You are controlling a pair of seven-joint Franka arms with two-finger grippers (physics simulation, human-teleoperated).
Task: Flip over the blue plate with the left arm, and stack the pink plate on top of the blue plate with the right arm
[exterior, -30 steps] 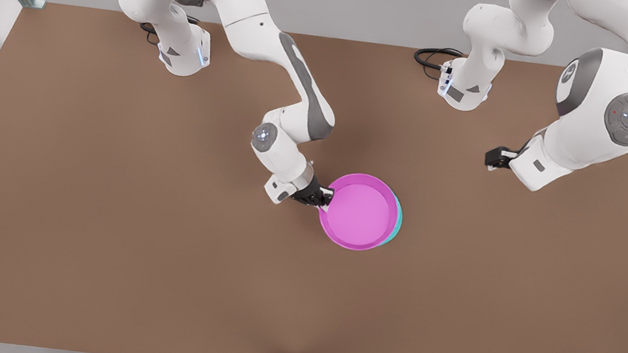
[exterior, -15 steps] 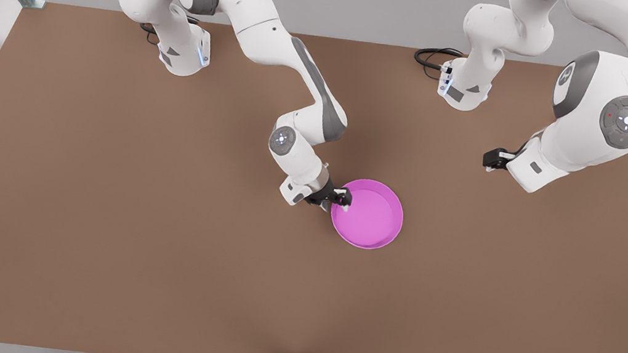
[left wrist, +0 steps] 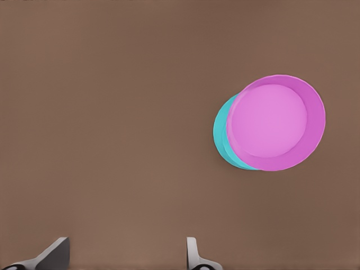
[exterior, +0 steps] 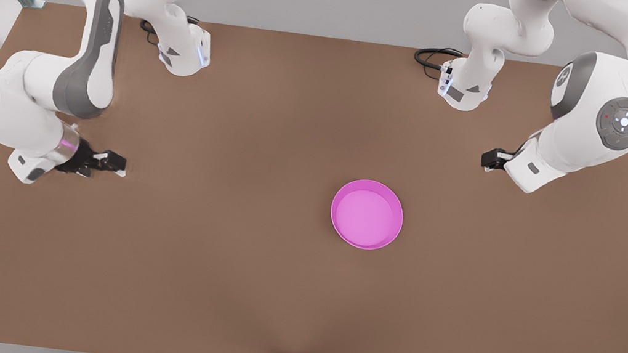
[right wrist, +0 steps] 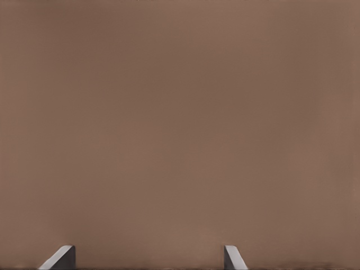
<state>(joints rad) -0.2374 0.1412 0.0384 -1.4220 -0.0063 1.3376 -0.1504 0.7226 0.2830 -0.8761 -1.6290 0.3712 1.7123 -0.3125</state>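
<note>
The pink plate (exterior: pixel 367 214) covers the blue plate (left wrist: pixel 221 135), so we judge stacking complete. The left tool (left wrist: pixel 126 250) and right tool (exterior: pixel 115 164) wait wide and empty, well clear.

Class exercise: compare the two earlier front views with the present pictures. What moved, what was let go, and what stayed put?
The right end effector let go of the pink plate, opened, and swung away to the front view's left. That plate had first settled squarely onto the blue plate, whose edge peeks out in the left wrist view. The left end effector, open, barely shifted at the front view's right. The table is unchanged.
</note>
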